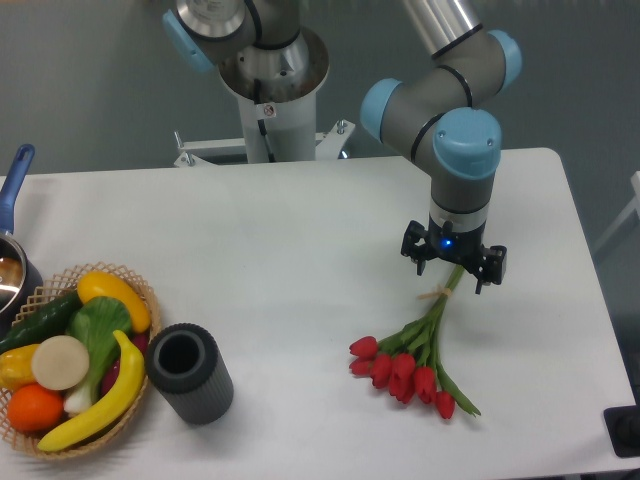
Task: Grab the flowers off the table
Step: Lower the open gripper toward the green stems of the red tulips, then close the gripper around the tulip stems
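The flowers (410, 365) are a small bunch of red tulips with long green stems, tied with pale string (432, 294). They lie on the white table (300, 250) at the front right, heads toward the front edge and stems pointing back and to the right. My gripper (453, 268) points straight down over the stem ends. Its two black fingers (418, 248) stand apart, one on each side of the stems. The stem tips are hidden under the gripper body, so I cannot see any contact.
A dark ribbed cylinder vase (188, 372) stands at the front left. Next to it is a wicker basket (140, 290) of fruit and vegetables. A pot with a blue handle (14, 180) sits at the left edge. The robot base (270, 90) is behind the table.
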`<act>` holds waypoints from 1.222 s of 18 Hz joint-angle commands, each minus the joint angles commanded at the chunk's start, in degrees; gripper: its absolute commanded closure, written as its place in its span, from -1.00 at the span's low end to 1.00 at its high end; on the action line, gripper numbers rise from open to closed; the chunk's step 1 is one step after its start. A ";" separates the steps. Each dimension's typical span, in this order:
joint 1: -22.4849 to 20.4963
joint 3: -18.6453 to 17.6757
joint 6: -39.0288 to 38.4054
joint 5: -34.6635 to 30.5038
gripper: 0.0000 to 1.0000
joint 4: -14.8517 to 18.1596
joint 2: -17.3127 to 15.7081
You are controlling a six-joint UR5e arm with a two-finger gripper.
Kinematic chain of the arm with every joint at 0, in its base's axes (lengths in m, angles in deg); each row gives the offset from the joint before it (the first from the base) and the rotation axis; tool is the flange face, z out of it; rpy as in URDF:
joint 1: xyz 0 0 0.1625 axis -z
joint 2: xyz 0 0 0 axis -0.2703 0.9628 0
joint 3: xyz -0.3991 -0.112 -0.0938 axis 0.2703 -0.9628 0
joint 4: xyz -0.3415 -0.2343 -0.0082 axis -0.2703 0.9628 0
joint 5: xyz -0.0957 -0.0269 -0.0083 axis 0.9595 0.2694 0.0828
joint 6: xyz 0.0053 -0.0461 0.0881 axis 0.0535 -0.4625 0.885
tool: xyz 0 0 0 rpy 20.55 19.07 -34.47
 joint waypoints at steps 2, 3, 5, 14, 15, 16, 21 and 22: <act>0.00 -0.44 0.00 -0.09 -1.00 -0.53 0.09; 0.00 -0.53 -0.09 -0.09 -1.00 -0.88 0.18; 0.00 -0.79 0.00 0.09 -1.00 -0.97 0.44; 1.40 -1.59 -0.35 0.18 -1.00 -4.92 6.14; 1.76 -0.97 -0.44 0.09 -1.00 -4.92 7.20; 1.85 -0.36 -0.44 0.18 -1.00 -4.92 7.82; 1.94 0.35 -0.44 0.18 -1.00 -4.92 8.70; 2.02 0.35 -0.44 0.18 -1.00 -4.92 8.70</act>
